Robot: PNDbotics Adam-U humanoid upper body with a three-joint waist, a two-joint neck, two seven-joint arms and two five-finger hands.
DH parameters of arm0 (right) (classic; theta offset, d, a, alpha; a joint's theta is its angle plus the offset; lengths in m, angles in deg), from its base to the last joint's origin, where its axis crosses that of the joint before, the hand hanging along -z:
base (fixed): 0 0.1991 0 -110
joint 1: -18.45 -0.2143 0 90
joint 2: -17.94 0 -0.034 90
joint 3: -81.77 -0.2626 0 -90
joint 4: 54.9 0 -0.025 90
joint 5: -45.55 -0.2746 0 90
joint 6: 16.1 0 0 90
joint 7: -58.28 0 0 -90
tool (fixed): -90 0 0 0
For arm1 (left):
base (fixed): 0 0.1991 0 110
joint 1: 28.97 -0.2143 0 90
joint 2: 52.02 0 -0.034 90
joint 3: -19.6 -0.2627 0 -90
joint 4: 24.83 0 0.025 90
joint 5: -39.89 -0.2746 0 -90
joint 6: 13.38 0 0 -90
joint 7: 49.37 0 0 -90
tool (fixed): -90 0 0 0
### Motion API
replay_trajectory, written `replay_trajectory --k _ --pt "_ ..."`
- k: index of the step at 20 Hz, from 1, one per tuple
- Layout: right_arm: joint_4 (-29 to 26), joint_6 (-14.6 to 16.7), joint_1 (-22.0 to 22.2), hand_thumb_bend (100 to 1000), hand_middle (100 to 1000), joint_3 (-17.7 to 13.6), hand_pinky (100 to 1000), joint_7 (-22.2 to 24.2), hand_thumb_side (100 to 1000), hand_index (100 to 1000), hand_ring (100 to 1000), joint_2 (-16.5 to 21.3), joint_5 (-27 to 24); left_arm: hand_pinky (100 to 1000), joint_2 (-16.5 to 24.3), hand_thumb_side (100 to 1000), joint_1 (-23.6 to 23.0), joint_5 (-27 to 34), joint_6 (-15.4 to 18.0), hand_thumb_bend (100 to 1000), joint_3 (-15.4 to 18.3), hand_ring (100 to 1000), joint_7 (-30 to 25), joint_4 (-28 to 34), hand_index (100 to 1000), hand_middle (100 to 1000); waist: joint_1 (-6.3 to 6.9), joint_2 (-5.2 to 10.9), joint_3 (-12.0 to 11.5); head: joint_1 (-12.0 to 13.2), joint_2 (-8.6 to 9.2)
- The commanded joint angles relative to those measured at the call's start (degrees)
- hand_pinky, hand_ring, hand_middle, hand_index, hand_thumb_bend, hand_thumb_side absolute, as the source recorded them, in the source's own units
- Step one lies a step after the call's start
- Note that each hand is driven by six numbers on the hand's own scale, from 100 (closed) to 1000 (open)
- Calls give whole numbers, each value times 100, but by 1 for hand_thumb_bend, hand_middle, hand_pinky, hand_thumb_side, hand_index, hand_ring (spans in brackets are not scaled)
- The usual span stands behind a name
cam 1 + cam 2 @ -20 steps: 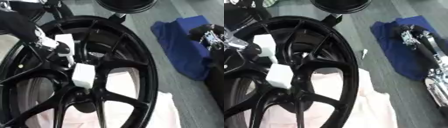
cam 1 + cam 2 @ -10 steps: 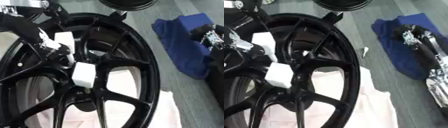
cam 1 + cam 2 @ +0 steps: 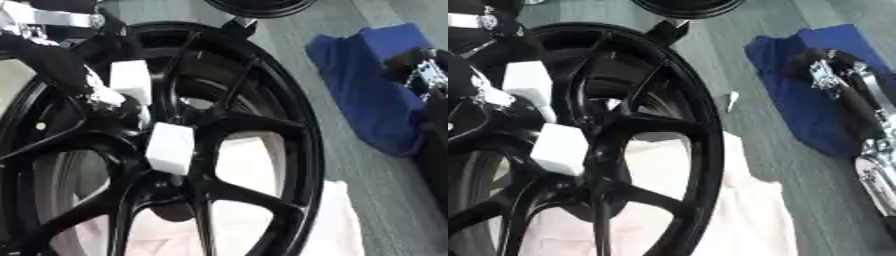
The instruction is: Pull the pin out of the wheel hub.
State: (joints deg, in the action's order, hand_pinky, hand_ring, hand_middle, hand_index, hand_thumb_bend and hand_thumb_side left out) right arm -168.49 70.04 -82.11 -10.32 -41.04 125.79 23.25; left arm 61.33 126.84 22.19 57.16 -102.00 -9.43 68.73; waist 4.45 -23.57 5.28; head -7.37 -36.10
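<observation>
A black spoked wheel [image 3: 262,125] fills the left and middle, lying on a pale pink cloth [image 3: 337,225]. At its hub sits a white block [image 3: 171,148], and just up-left of that the left hand [image 3: 83,82] reaches in beside a second white block [image 3: 131,81]. Right of the wheel lies a blue cloth [image 3: 367,95], with the right hand [image 3: 424,75] over its far edge.

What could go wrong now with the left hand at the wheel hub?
The left hand sits among the spokes of the wheel and might catch on one. The wheel lies on a pale cloth that may slide. The right hand rests away on the blue cloth, steadying nothing.
</observation>
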Motion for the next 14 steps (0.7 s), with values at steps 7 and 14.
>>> replay_trajectory --k 7,14 --pt "-100 -60 -26 100 639 -38 840 -73 576 626 689 48 -10 889 41 454 107 226 -250 507 -7 686 -191 103 771 611 -38 106 10 35 46" --pt "-100 -87 -23 100 637 -52 839 -110 576 626 690 44 -23 873 27 386 123 243 -128 396 -29 668 -191 90 746 589 -36 133 13 38 51"
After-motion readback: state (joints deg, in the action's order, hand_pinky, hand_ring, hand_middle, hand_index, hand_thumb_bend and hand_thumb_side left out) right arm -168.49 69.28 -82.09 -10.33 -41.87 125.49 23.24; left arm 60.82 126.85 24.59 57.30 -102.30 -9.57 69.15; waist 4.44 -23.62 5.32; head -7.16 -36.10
